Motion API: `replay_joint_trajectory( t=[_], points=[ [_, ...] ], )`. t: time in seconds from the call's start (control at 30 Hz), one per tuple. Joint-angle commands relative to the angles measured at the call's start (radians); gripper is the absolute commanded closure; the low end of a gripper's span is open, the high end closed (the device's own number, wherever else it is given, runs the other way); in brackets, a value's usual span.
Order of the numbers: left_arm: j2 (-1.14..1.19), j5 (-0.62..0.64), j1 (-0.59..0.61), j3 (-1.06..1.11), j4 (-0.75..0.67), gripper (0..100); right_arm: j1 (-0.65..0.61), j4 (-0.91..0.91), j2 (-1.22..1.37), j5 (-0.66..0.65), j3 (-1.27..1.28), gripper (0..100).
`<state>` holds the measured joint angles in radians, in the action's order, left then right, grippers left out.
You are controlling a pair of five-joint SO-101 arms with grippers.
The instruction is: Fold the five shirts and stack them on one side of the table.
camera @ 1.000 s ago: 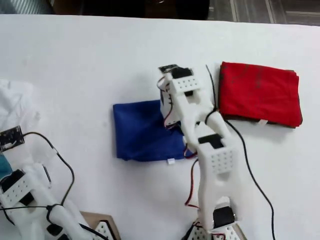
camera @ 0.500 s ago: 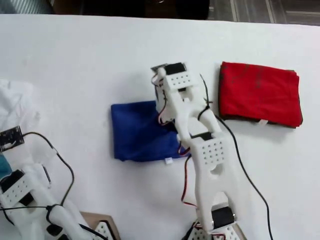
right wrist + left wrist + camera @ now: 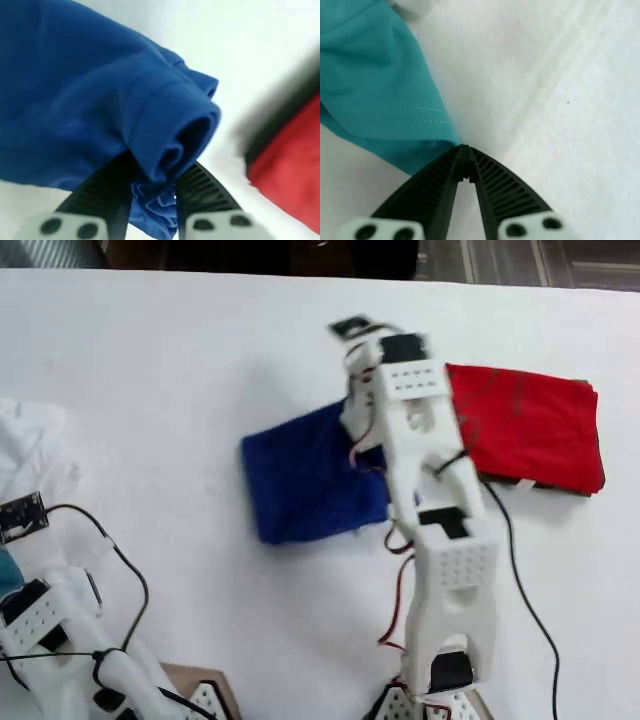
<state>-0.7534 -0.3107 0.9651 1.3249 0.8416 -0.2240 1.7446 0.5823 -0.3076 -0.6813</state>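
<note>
Open table (image 3: pixel 160 360) left of blue shirt (image 3: pixel 300 480); red stack (image 3: pixel 530 425) crowds its right

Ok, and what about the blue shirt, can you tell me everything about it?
The blue shirt is dark blue, soft-looking cloth, folded into a rough rectangle. It lies skewed near the middle of the white table. The right gripper pinches one bunched, rolled-up edge, and that end looks raised off the table. The folded red stack lies just beside that end, with a strip of bare table between them.
</note>
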Motion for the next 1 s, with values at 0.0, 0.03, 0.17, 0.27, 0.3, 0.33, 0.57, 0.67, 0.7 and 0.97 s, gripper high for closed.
replay_joint_trajectory(
  t=[0.0,0.03,0.17,0.27,0.3,0.33,0.57,0.67,0.7,0.97],
  points=[
    [-0.018,0.005,-0.015,-0.002,-0.014,97,0.064,0.018,-0.18,-0.055,-0.014,97.8],
    [-0.018,0.005,-0.015,-0.002,-0.014,97,0.076,0.018,-0.209,-0.074,-0.014,97.8],
    [-0.018,0.005,-0.015,-0.002,-0.014,97,0.127,0.018,-0.309,-0.152,-0.021,97.8],
    [-0.018,0.005,-0.015,-0.002,-0.014,97,0.156,0.01,-0.355,-0.23,-0.023,97.8],
    [-0.018,0.005,-0.015,-0.002,-0.014,97,0.166,0.008,-0.364,-0.259,-0.026,97.8],
    [-0.018,0.005,-0.015,-0.002,-0.014,97,0.18,0.008,-0.369,-0.287,-0.038,97.8],
    [-0.018,0.005,-0.015,-0.002,-0.014,97,0.341,0.002,-0.367,-0.44,-0.207,97.8],
    [-0.018,0.005,-0.015,-0.002,-0.014,97,0.394,-0.012,-0.367,-0.506,-0.235,97.8],
    [-0.018,0.005,-0.015,-0.002,-0.014,97,0.41,-0.016,-0.367,-0.523,-0.238,97.8],
    [-0.018,0.005,-0.015,-0.002,-0.014,97,0.527,-0.074,-0.223,-0.555,-0.247,97.8]
  ],
)
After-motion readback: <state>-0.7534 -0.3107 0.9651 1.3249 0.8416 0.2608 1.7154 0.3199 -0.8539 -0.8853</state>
